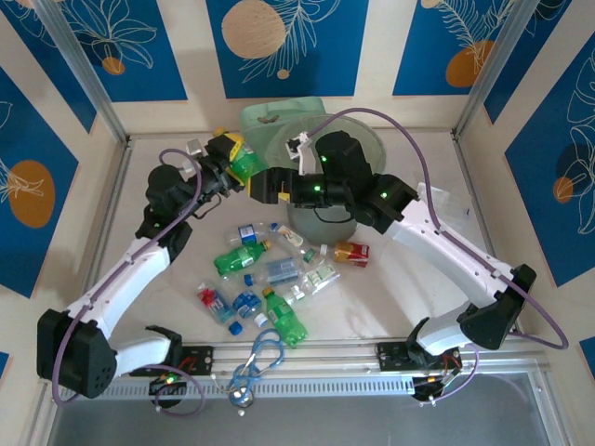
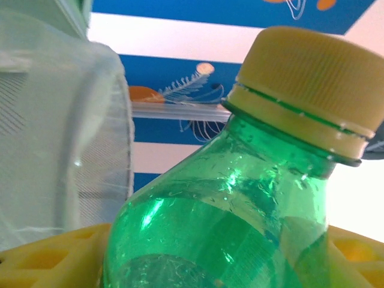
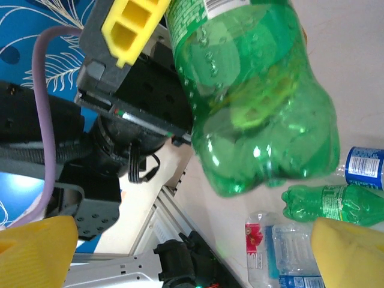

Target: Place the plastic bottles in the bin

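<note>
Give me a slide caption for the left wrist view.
Green bottle with pale yellow cap, clamped between yellow fingers, beside the translucent bin.

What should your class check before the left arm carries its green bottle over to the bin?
1. Left gripper shut on the green bottle: ok.
2. Right gripper open, off the bottle: ok.
3. Bottle's cap on: ok.
4. Bottle over the bin's mouth: not ok, beside its wall.
5. Bin's mouth free: not ok, right arm crosses it in the top view.
</note>
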Controlling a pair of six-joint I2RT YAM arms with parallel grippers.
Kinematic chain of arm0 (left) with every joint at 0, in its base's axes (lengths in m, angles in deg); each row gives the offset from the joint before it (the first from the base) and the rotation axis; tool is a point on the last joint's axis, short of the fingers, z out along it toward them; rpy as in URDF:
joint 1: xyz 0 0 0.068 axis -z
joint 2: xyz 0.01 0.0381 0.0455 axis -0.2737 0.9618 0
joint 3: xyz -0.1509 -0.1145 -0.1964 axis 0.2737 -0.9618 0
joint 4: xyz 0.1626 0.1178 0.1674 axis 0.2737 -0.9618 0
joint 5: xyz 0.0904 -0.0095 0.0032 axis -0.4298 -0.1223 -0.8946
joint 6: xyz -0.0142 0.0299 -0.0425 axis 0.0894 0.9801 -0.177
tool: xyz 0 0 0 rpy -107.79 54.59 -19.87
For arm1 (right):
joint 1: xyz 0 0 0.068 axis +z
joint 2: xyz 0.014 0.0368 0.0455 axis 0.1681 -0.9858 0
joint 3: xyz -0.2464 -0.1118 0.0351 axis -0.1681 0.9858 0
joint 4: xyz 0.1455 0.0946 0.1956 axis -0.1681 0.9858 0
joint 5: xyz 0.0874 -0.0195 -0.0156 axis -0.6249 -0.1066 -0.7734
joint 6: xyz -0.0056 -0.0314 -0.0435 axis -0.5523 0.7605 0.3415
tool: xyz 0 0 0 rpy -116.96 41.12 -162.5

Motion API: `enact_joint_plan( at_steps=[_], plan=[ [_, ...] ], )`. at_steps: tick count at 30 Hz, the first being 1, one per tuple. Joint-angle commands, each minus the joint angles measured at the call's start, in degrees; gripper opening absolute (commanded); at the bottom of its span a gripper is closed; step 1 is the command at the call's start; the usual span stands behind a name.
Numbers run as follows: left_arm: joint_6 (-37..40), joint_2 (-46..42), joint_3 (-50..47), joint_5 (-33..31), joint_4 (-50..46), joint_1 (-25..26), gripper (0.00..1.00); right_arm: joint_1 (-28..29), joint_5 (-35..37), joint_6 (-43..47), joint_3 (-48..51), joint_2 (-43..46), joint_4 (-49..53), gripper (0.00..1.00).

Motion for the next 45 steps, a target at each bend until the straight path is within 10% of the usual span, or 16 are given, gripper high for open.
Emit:
enact_joint_plan(
  at_steps=[1, 45],
  plan=[
    [-2.8, 0.2, -0.1, -0.7, 9.7, 1.5, 0.53, -0.4, -1.6, -0.2, -0.4, 1.3, -1.5, 1.00],
    [-5.9, 4.9, 2.9, 3.0, 20.4, 7.0, 0.52, -4.1, -2.4, 0.9, -5.7, -1.0, 0.4, 0.57]
  ],
)
